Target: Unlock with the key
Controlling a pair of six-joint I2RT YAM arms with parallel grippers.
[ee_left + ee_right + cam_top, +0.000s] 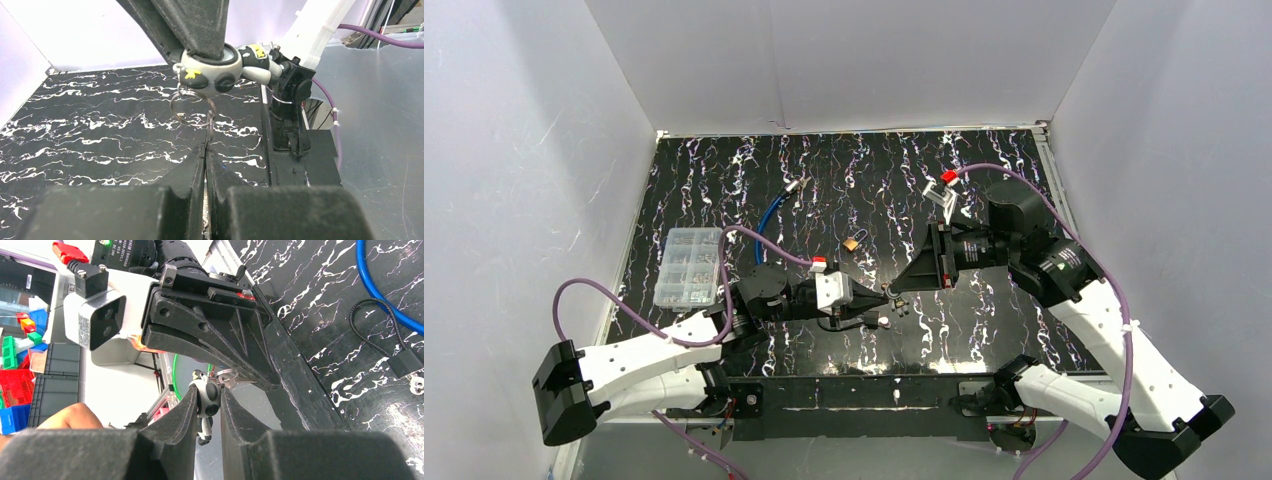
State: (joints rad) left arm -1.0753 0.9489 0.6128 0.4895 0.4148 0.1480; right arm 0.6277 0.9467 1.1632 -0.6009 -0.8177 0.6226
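A small brass padlock (854, 243) lies on the black marbled mat, just beyond both gripper tips. My right gripper (207, 392) is shut on a grey-and-black keychain figure (209, 401), which also shows from the left wrist as the figure (220, 70) pinched from above. A metal ring (192, 107) hangs from it, and the thin key (210, 125) runs down from the ring into my left gripper (206, 142), which is shut on it. In the top view the left gripper (884, 293) and the right gripper (897, 290) meet tip to tip above the mat.
A clear compartment box (689, 265) of small parts sits at the left. A blue cable (769, 225) curves behind the left arm. A black cord with a small block (405, 362) lies near the front. A red-and-white camera mount sits on my right arm.
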